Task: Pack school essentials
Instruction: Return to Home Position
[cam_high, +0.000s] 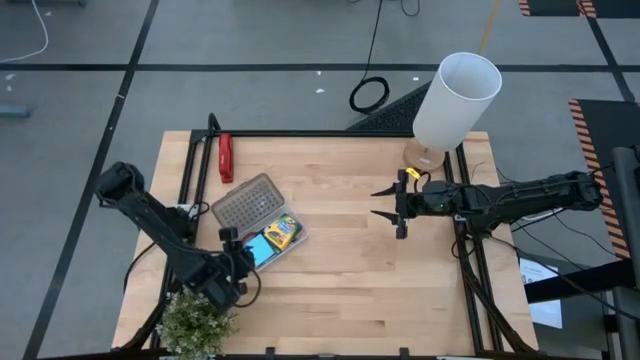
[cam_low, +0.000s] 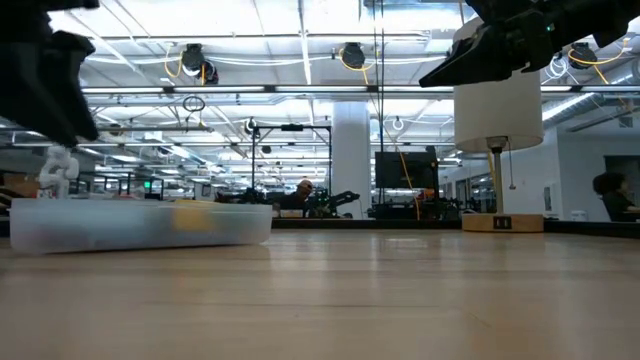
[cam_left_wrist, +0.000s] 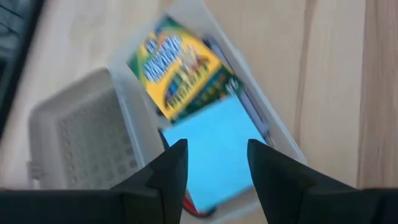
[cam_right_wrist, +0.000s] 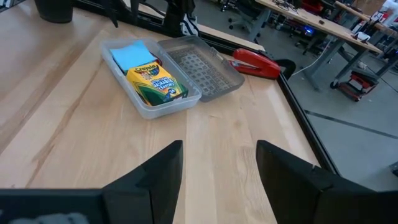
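Your left gripper (cam_left_wrist: 211, 163) hangs just above the clear plastic case (cam_high: 292, 246), near the left edge of the wooden counter (cam_high: 380, 290), and its jaws are spread with nothing between them. Inside the case you see the yellow-green crayon box (cam_left_wrist: 177, 73) and beside it the light-blue square notepad (cam_left_wrist: 221, 146); both lie flat and fill most of the tray. The grey dotted lid (cam_high: 246, 203) is folded open, toward the far left corner, where also the red bar-shaped tool (cam_high: 225, 157) lies.

Your right gripper (cam_high: 385, 203) waits over the right half of the counter, well apart from the case, jaws also spread and empty, close to the white lamp (cam_high: 455, 100).

I judge the packing nearly finished, with the lid not yet closed. The risk is here: if you lower the left jaws straight down, they can catch the notepad or the thin case wall and push the light case across the counter. Something thin, maybe a pen, lies along the wall beside the notepad, but I cannot tell it clearly; if it sticks up, the lid may not close.
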